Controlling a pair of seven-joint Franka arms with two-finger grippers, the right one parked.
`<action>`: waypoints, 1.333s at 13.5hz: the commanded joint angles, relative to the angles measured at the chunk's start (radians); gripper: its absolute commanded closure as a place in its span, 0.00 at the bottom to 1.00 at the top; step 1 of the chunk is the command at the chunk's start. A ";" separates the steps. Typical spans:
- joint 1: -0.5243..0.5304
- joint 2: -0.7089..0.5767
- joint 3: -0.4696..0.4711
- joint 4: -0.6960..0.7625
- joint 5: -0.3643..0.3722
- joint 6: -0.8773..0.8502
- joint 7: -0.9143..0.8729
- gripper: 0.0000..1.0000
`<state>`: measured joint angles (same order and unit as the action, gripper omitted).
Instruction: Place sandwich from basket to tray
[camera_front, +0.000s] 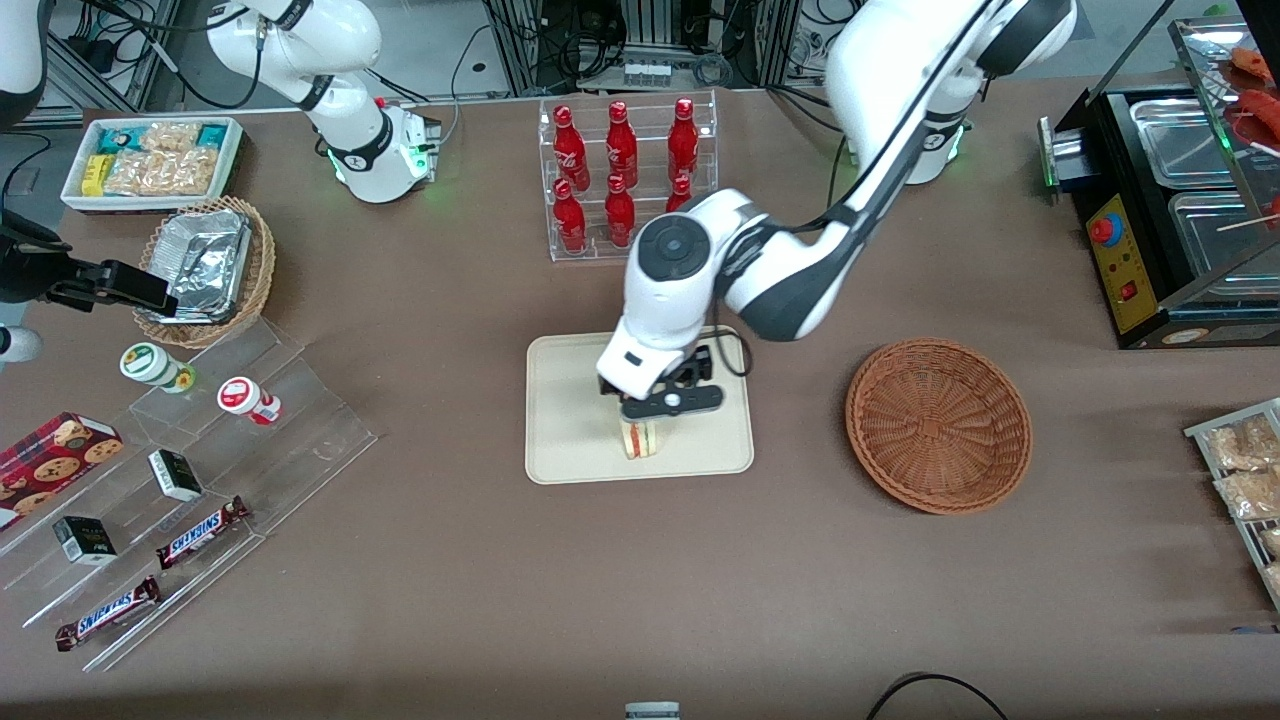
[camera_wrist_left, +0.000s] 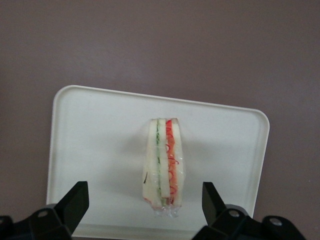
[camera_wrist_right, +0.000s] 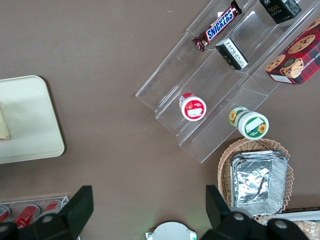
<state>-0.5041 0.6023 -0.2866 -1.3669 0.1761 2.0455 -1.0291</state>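
Standing on its edge on the tray, the sandwich shows its red and green filling toward the front camera. The gripper hangs well above it, fingers spread wide apart on either side and touching nothing. The basket sits on the brown table well apart from the tray, toward the working arm's end. Farther from the camera stands a clear rack of red bottles.

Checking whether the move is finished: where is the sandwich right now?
The sandwich stands on the cream tray, near the middle, directly under the open tool; the wicker basket sits empty beside the tray.
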 joint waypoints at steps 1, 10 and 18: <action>0.064 -0.125 -0.002 -0.040 0.008 -0.126 -0.042 0.00; 0.349 -0.438 -0.003 -0.207 -0.081 -0.304 0.286 0.00; 0.561 -0.541 0.001 -0.207 -0.153 -0.473 0.705 0.00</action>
<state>0.0250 0.1081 -0.2803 -1.5407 0.0402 1.6010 -0.4116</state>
